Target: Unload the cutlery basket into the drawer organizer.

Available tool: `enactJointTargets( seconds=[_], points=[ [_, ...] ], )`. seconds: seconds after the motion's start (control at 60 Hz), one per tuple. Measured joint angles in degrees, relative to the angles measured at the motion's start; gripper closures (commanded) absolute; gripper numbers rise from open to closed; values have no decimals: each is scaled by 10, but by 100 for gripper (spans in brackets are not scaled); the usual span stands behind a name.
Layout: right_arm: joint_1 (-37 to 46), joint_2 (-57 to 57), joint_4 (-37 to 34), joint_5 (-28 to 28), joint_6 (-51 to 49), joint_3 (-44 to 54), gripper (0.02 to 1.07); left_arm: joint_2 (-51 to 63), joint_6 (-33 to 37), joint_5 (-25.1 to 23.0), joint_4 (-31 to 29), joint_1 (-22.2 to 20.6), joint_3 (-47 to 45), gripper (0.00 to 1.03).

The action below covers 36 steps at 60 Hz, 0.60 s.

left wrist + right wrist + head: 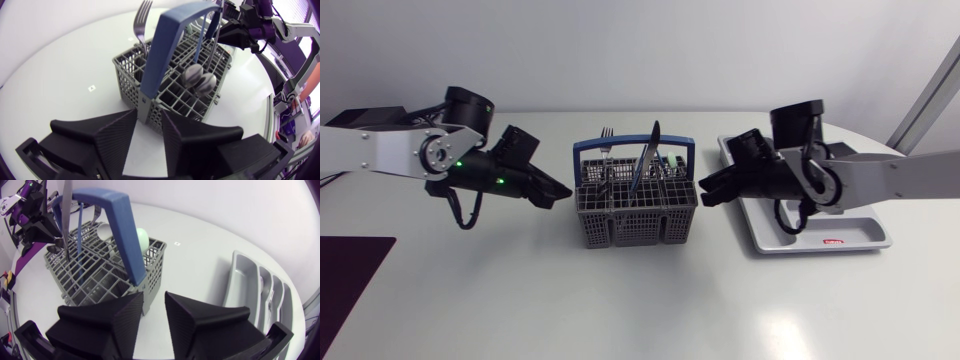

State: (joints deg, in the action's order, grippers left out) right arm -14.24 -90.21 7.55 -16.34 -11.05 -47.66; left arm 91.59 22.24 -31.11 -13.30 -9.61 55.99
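Plain white counter (620,310), smooth and matte, rounded along its far edge, with a few tiny white square marks with dark signs on it beside the basket. At the near left corner, a dark maroon rectangle (350,285); mat or something else, cannot tell. At mid-counter, upright, a grey mesh cutlery basket (636,215) with a blue arched handle (636,147) spanning it from side to side. Inside it: a fork (606,134) at the far left corner, tines up; a knife (645,160) leaning across the middle, blade up; two pale spoon bowls (200,80) poking above the mesh close to the handle. To the right of the basket, flat on the counter and partly under the right arm, a pale grey drawer organizer (860,240) with long parallel compartments; contents too unclear to name. Just left of the basket, the left end effector (560,192), aimed at the basket's side, released, fingers apart with only bare counter between them. Just right of the basket, the right end effector (705,190), likewise aimed at the basket, likewise released and gripping nothing. Neither one touching the mesh, as seen from above.
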Motion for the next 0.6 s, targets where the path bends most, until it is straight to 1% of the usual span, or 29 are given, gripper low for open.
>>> enactJointTargets(
  seconds=[0.05, 0.117, 0.167, 0.267, 0.367, 0.4, 0.5, 0.567, 0.6],
  points=[
    [9, 30, -11, -6, -1, 9, 30, -23, 1, 0, 3, 3, -6, 28],
    [21, 75, -35, -27, -1, 17, 22, -53, 1, 0, 3, 5, -15, 24],
    [25, 107, -53, -41, -1, 21, 20, -72, 1, -2, 3, 5, -20, 24],
    [27, 160, -79, -61, -1, 28, 20, -100, 1, -1, 3, -9, -24, 21],
    [27, 200, -99, -79, 3, 35, 20, -114, 1, 0, 3, -43, -24, 20],
    [27, 212, -105, -84, 4, 37, 20, -116, 0, 2, 3, -58, -24, 18],
    [27, 241, -116, -102, 6, 48, 20, -116, -1, 14, 2, -106, -21, 17],
    [27, 257, -122, -111, 7, 58, 20, -110, -2, 14, -2, -129, -10, 17],
    [27, 264, -122, -115, 7, 63, 20, -102, -2, 14, -2, -138, 1, 15]
  ],
)
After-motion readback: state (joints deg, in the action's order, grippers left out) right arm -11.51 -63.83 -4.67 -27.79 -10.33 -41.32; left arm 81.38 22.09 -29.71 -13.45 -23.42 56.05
